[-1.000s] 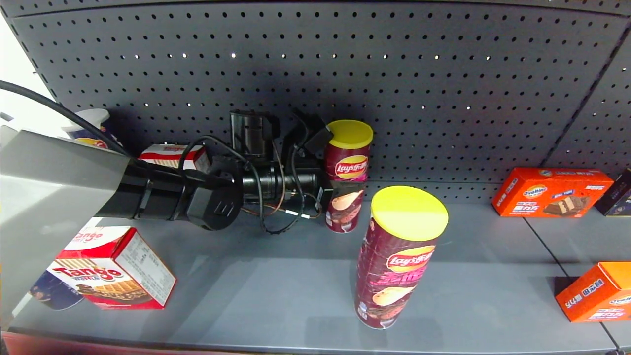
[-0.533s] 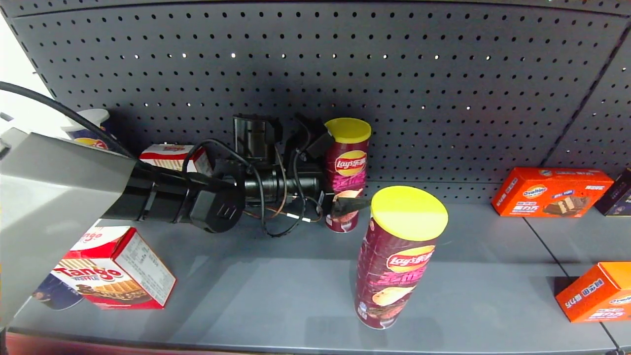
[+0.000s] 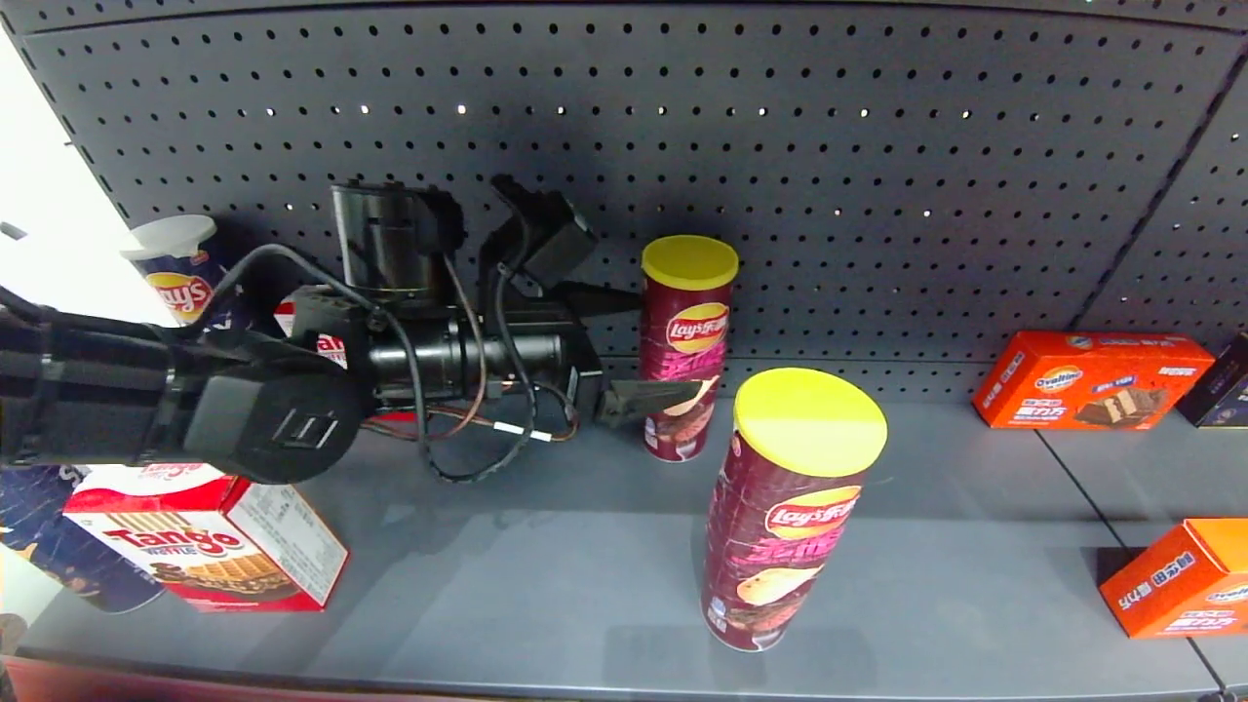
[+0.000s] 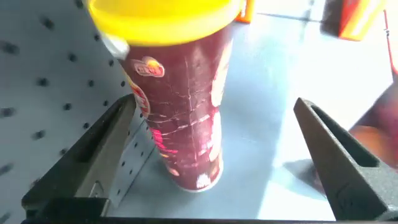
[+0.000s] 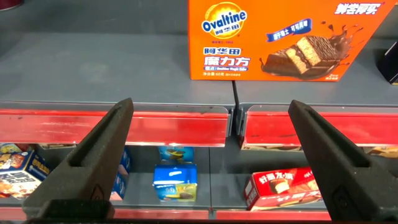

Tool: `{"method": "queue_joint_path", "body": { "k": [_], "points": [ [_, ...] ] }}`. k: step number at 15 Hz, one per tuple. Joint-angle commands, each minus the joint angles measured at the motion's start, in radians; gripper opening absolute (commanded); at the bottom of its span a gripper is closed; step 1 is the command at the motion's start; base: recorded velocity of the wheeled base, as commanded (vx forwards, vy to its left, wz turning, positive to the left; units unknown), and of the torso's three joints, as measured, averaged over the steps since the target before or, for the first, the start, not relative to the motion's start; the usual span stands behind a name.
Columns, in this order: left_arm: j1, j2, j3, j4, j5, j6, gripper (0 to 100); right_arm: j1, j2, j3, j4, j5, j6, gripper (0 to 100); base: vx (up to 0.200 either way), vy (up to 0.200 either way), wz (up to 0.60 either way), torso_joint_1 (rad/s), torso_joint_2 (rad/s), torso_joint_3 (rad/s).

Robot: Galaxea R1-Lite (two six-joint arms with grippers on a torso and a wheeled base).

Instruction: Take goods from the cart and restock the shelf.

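Observation:
Two maroon chip cans with yellow lids stand on the grey shelf (image 3: 546,585). The back can (image 3: 687,331) is upright near the pegboard wall, and the front can (image 3: 790,507) stands nearer the shelf edge. My left gripper (image 3: 678,339) is open just left of the back can, one finger behind it and one crossing its front. In the left wrist view that can (image 4: 186,118) stands between the spread fingers of my left gripper (image 4: 216,104), closer to one of them. My right gripper (image 5: 210,111) is open and holds nothing, facing an orange box (image 5: 280,37) on a shelf.
A red and white wafer box (image 3: 229,551) and a blue chip can (image 3: 180,278) sit at the left. Orange boxes (image 3: 1087,378) (image 3: 1170,575) lie at the right. The pegboard wall (image 3: 780,146) closes the back. Red price strips (image 5: 174,127) edge the shelf above a lower stocked shelf.
My left gripper opened wider at the back can and drew back to the left. The can stays standing by the pegboard wall.

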Motion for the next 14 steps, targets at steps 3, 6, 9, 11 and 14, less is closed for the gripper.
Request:
{"method": "queue_joint_path", "body": {
  "k": [3,6,9,11,14],
  "points": [
    [0.005,-0.256,0.220,-0.003,0.091,-0.008,100,0.000,0.000,0.000,0.000,0.000,0.000,100,0.000,0.000,0.00,0.000,0.00,0.000],
    [0.003,-0.389,0.370,-0.021,0.141,-0.018,100,0.000,0.000,0.000,0.000,0.000,0.000,100,0.000,0.000,0.00,0.000,0.00,0.000],
    [0.003,-0.418,0.447,-0.095,0.187,-0.031,100,0.000,0.000,0.000,0.000,0.000,0.000,100,0.000,0.000,0.00,0.000,0.00,0.000],
    [0.000,-0.426,0.457,-0.136,0.256,-0.033,100,0.000,0.000,0.000,0.000,0.000,0.000,100,0.000,0.000,0.00,0.000,0.00,0.000],
    [-0.006,-0.447,0.470,-0.135,0.307,-0.036,100,0.000,0.000,0.000,0.000,0.000,0.000,100,0.000,0.000,0.00,0.000,0.00,0.000]
  ]
}}
